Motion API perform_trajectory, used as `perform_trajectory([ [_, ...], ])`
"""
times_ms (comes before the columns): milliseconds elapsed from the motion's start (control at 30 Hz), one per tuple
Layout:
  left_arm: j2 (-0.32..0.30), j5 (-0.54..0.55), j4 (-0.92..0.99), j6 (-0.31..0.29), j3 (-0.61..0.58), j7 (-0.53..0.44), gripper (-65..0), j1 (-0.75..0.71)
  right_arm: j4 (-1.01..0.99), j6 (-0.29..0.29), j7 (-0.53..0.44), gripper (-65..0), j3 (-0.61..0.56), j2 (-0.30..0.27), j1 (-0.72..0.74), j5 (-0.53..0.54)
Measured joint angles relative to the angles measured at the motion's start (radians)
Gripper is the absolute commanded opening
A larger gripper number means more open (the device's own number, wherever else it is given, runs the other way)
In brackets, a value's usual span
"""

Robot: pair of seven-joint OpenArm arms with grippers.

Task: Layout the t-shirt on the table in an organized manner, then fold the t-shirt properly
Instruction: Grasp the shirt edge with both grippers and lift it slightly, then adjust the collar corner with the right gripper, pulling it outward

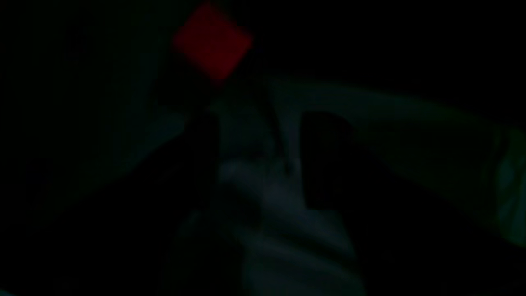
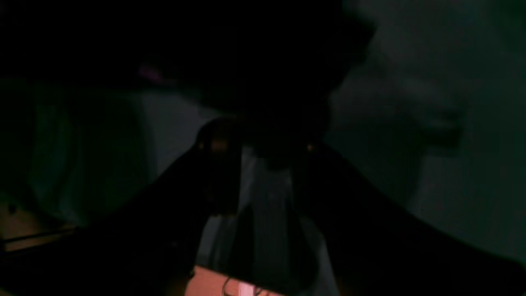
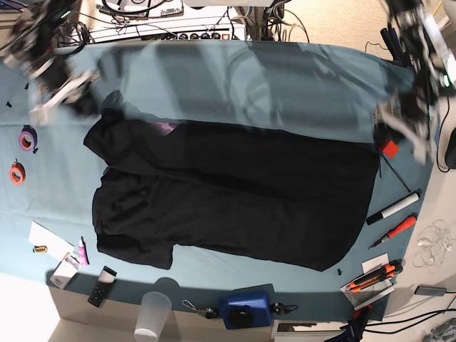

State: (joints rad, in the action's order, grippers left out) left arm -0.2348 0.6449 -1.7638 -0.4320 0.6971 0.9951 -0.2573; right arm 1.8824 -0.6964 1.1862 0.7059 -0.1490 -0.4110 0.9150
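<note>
- Teal-blue cloth covers the table, with power strips and cables beyond its far edge at the top of the base view.
- On it lies the t-shirt, black, stretched across the middle of the frame; a sliver of purple print peeks out near its upper left fold.
- Its upper edge lies loose on the table, held by neither arm, while the left end is bunched, with a sleeve doubled over.
- The right gripper, at the upper left, is motion-blurred; it is part open and empty, above the table near the shirt's corner.
- The left gripper, at the right edge, is also blurred; it is part open and not clamped on the hem.
- Both wrist views are very dark.
- Judging the step as spreading: grasp both corners first, draw apart evenly, and lay the cloth flat so the crumpled left side smooths out.
- Steer clear of the markers at lower right and the tape rolls at left.
</note>
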Motion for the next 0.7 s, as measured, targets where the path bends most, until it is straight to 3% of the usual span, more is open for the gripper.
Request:
perform_trajectory([
  [200, 0.003, 0.120, -0.002, -0.070, 0.232, -0.003, -33.0, -0.027, 0.000, -0.001, -0.001, -44.4, -0.037, 0.053, -0.005, -0.038],
  [333, -0.016, 0.185, -0.003, -0.116, 0.341, 0.000, -33.0, -0.027, -0.002, 0.000, -0.156, -44.4, -0.097, 0.052, -0.005, -0.203],
  [433, -0.049, 0.196, -0.003, -0.116, 0.358, 0.025, -33.0, -0.029, -0.002, 0.000, -0.216, -44.4, -0.126, 0.052, -0.004, -0.280],
  [700, -0.053, 0.253, -0.003, -0.144, 0.353, 0.026, -33.0, -0.025, -0.002, 0.050, -0.221, -44.4, -0.144, 0.052, 0.042, -0.380],
])
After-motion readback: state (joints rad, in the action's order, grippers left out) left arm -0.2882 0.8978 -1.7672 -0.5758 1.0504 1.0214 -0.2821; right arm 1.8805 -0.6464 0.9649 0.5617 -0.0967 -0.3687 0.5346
